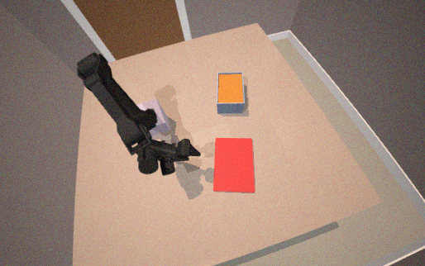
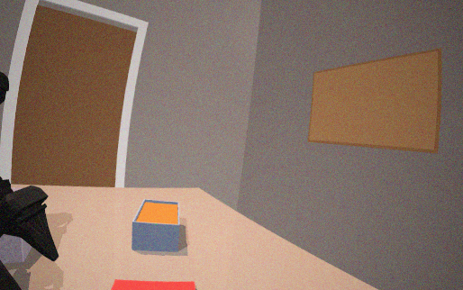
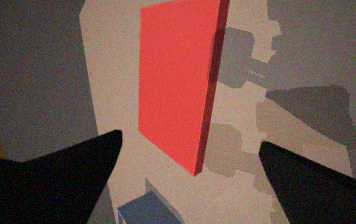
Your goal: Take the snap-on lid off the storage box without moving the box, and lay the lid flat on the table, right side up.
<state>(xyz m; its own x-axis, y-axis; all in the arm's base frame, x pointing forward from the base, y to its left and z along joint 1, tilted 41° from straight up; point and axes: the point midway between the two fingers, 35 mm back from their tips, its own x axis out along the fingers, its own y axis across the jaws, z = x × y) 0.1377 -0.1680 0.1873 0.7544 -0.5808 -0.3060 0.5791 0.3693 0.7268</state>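
The flat red lid [image 1: 234, 165] [image 2: 155, 285] [image 3: 175, 80] lies flat on the table, its smooth red face up. Its underside is hidden. The blue box [image 1: 231, 108] [image 2: 156, 237] [image 3: 152, 205] stands upright behind it, apart from it, with an orange surface inside its pale rim. My gripper [image 1: 197, 153] [image 2: 54, 257] [image 3: 192, 142] is open and empty, to the left of the lid in the top view, with a gap between them. In the wrist view its two fingers stand wide apart, the lid showing beyond them.
A pale lavender block [image 1: 160, 111] [image 2: 12, 250] stands on the table [image 1: 289, 165] [image 2: 234, 261], partly hidden by my arm, left of the blue box. A grey bar [image 1: 285, 244] runs along beyond the table's front edge.
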